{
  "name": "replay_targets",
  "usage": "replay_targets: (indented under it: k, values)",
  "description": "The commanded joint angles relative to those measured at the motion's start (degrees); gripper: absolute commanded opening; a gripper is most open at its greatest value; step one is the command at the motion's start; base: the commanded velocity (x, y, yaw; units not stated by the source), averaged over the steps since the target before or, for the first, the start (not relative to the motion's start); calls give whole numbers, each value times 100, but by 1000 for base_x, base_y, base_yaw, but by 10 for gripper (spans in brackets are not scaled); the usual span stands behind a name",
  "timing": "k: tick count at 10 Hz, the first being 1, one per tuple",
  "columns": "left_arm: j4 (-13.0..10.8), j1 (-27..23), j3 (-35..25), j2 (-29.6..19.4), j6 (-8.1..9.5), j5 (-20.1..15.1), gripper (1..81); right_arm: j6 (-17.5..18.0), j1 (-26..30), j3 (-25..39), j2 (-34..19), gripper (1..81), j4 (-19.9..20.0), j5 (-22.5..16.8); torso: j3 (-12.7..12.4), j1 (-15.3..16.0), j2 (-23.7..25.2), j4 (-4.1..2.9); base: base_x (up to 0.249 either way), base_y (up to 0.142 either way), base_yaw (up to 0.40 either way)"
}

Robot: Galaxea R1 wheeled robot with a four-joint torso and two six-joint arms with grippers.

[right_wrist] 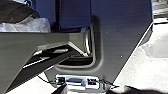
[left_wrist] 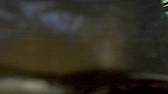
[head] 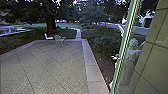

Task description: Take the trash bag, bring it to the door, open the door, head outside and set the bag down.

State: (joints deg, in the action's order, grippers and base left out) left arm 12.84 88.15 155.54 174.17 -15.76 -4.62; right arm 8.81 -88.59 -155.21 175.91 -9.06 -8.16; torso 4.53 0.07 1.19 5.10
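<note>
I am facing out over the paved yard, a glass panel standing near on the right
A pale chair is sitting at the yard's far edge, a thick tree trunk is rising behind it, and a statue is showing in the glass; what looks like the trash bag, crinkled clear plastic next to something dark, is showing in my right wrist view, and I am not managing to tell whether my end effectors are apart or together
</note>
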Motion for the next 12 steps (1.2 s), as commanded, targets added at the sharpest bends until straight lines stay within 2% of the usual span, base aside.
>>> replay_targets:
  k: [1, 12]
  values:
    - [-9, -215, -15, 13, -23, -426, 10, -20, 232, 44, 34, 811, 0, -371, 0, 0, 0, 0, 120, 0, 0]
    - [-9, -223, -23, 13, -23, -426, 10, -29, 232, 45, 34, 811, 0, -371, 0, 4, -2, 0, 120, 0, 0]
